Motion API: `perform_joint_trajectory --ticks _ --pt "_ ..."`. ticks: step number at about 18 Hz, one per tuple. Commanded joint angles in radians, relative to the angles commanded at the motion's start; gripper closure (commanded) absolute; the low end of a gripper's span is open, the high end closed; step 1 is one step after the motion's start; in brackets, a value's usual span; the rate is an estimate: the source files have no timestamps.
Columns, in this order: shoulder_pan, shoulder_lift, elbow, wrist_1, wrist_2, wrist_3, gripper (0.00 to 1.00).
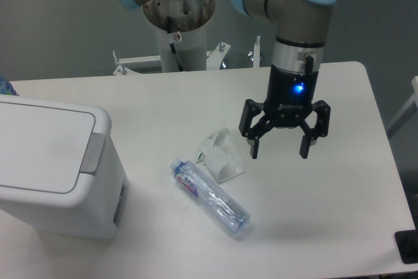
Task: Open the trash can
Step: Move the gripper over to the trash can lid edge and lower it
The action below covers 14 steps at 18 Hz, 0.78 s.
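Note:
The trash can [52, 181] is a large white boxy bin at the left of the table, with its flat white lid [39, 148] down and a grey push tab [93, 153] on its right edge. My gripper [279, 149] hangs above the table right of centre, pointing down, fingers spread open and empty. It is well to the right of the trash can, apart from it.
A clear water bottle [212, 197] lies on its side in the middle of the white table [339, 213]. A crumpled white wrapper [221, 157] lies just above it, left of the gripper. The arm's base column [177, 24] stands at the table's back edge.

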Motion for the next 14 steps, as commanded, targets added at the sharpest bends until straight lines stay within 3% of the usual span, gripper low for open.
perform_joint_trajectory --ticks 7,14 --pt "-0.123 0.020 0.002 -0.002 0.018 -0.121 0.00" --pt "-0.250 0.034 -0.037 -0.002 0.020 -0.132 0.00"
